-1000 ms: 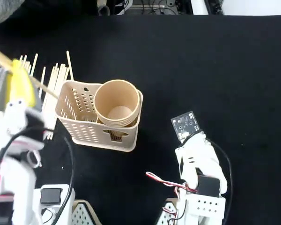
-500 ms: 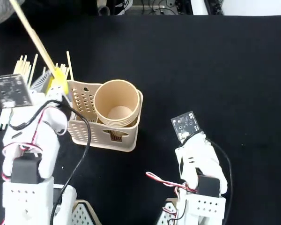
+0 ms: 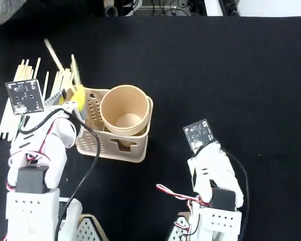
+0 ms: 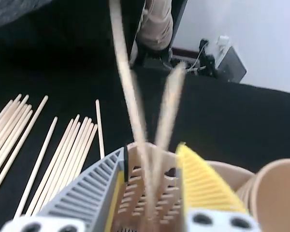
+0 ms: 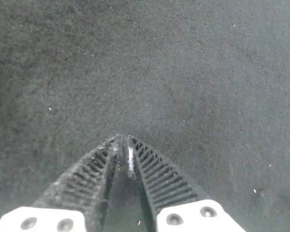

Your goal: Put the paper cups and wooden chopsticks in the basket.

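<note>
A cream perforated basket (image 3: 108, 146) holds stacked paper cups (image 3: 125, 109) in its right part. My left gripper (image 3: 70, 95) hangs over the basket's left end, with its grey and yellow fingers apart. Two wooden chopsticks (image 4: 130, 96) stand blurred between the fingers, lower ends inside the basket (image 4: 135, 203), tops splayed apart (image 3: 54, 54). The cup rim (image 4: 275, 188) sits beside the yellow finger. The left gripper (image 4: 151, 152) looks open. My right gripper (image 5: 123, 141) is shut on nothing, just above the black cloth.
Several loose chopsticks (image 3: 20, 95) lie in a fan on the black cloth left of the basket, seen also as loose chopsticks (image 4: 63, 159) beside the grey finger. The right arm (image 3: 210, 170) rests folded at the front right. Cables and gear line the far edge.
The left arm swung from the far left over to the basket's left end with the chopsticks. The held sticks dropped from a long slant to standing in the basket. The right arm kept still.
</note>
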Robot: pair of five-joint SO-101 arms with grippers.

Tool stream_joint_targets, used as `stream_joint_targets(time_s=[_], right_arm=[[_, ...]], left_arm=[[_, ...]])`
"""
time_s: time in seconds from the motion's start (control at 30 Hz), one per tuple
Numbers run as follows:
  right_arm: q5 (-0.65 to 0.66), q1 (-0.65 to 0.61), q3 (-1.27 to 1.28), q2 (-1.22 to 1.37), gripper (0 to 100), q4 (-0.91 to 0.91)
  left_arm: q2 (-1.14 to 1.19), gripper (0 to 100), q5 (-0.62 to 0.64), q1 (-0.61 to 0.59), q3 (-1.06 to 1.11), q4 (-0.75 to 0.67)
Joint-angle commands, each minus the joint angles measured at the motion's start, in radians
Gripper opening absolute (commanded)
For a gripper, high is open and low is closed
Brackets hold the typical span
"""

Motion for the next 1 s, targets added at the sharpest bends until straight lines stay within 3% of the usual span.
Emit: stream_joint_targets(time_s=[0.0,0.2,0.33,0.47,0.63,0.8,0.97], right_arm=[[0.009,-0.011,-0.004,-0.067,1.1,0.003],[0.009,-0.011,-0.004,-0.067,1.1,0.003],[0.009,-0.011,-0.004,-0.067,1.1,0.003],[0.009,-0.011,-0.004,-0.067,1.1,0.003],[0.009,-0.011,-0.004,-0.067,1.1,0.005],[0.009,-0.011,-0.004,-0.065,1.1,0.005],[0.009,-0.011,-0.004,-0.065,1.1,0.005]], left_arm=[[-0.015,21,0.006,0.010,-0.113,0.071],[-0.141,21,-0.041,-0.053,-0.214,0.189],[-0.137,21,-0.087,-0.228,-0.338,0.354],[0.018,21,-0.172,-0.420,-0.418,0.448],[0.293,21,-0.233,-0.576,-0.437,0.450],[0.531,21,-0.311,-0.653,-0.438,0.448],[0.706,21,-0.347,-0.719,-0.429,0.336]])
